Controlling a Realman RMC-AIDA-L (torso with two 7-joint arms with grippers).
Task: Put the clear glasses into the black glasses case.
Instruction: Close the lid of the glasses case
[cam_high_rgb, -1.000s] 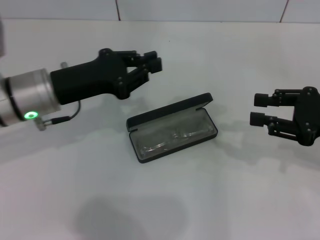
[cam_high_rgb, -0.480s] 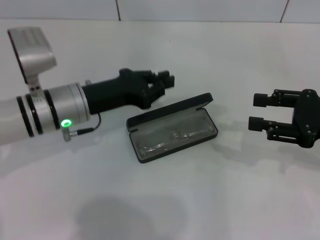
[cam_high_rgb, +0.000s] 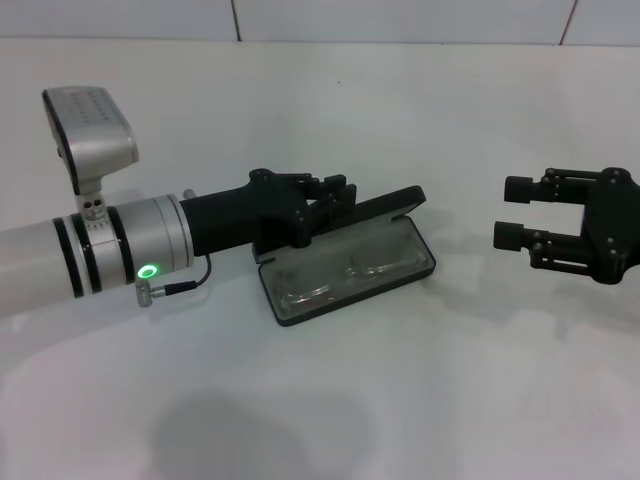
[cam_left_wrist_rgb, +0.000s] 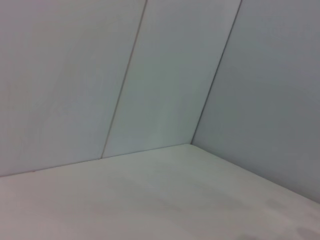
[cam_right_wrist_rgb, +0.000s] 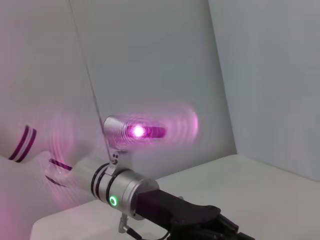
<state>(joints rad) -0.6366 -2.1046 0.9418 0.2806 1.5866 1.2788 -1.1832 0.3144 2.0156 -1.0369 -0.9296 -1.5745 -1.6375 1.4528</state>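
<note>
The black glasses case (cam_high_rgb: 283, 304) lies open in the middle of the table, its lid (cam_high_rgb: 392, 203) raised at the far side. The clear glasses (cam_high_rgb: 340, 276) rest inside on the grey lining. My left gripper (cam_high_rgb: 338, 192) is low at the far left part of the lid, fingers together and against its edge. It also shows in the right wrist view as the left gripper (cam_right_wrist_rgb: 210, 222) on its silver arm. My right gripper (cam_high_rgb: 512, 212) hovers open to the right of the case, holding nothing. The left wrist view shows only wall and table.
A white table (cam_high_rgb: 430, 390) carries everything, with a tiled wall (cam_high_rgb: 400, 20) behind. The left arm's silver forearm (cam_high_rgb: 90, 265) and its camera block (cam_high_rgb: 90, 135) reach across the left side.
My left arm has come down and moved right, bringing its gripper from above the table to the case lid. The right gripper opened wider.
</note>
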